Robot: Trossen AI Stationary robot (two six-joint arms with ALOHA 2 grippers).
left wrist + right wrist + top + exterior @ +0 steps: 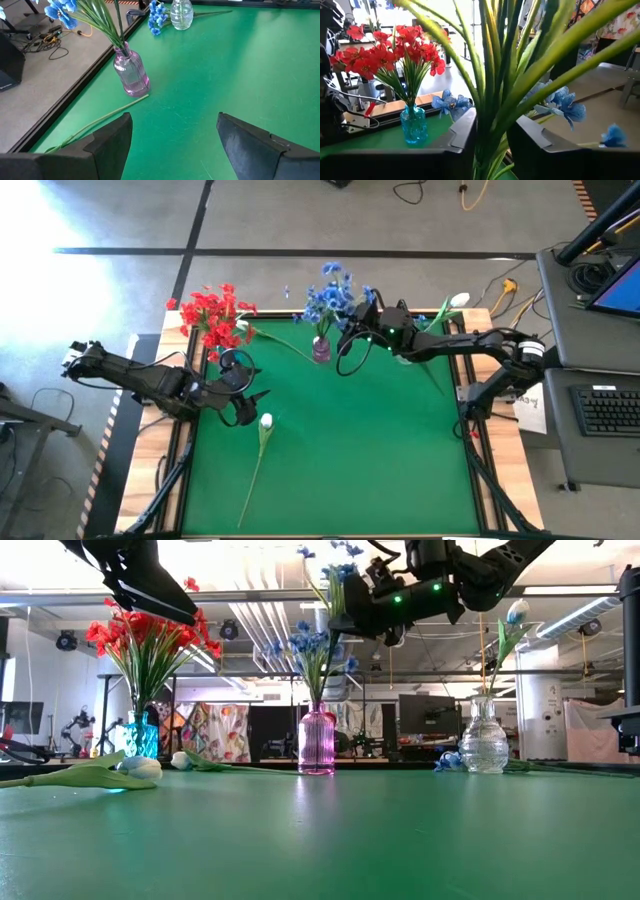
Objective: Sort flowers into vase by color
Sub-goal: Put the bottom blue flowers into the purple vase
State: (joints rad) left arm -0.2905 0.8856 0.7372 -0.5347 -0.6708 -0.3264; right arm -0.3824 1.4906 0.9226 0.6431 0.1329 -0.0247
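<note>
Two robot arms at a green table [380, 460], sorting artificial flowers by colour. R gripper [352, 332] hangs over the pink vase [317, 741] at far centre, fingers [462, 132] either side of the blue flowers' [335, 295] green stems, which pass up through the gap; whether the fingers pinch the stems or have let go, can't tell. The blue bunch stands upright in the pink vase. L gripper [240, 395] hovers above the table's left part, fingers [107, 142] spread apart w/ nothing between them, just beside a white tulip [266, 421] lying flat, stem trailing toward the near edge. Red flowers [212, 313] stand in a turquoise vase [142, 735] at far left. Clear glass vase [485, 743] at far right holds one white bud [516, 612] on a leafy stem; a small sprig of blue blooms [157, 17] lies on the table touching its base. Another stem [100, 120] lies flat between the turquoise & pink vases.
</note>
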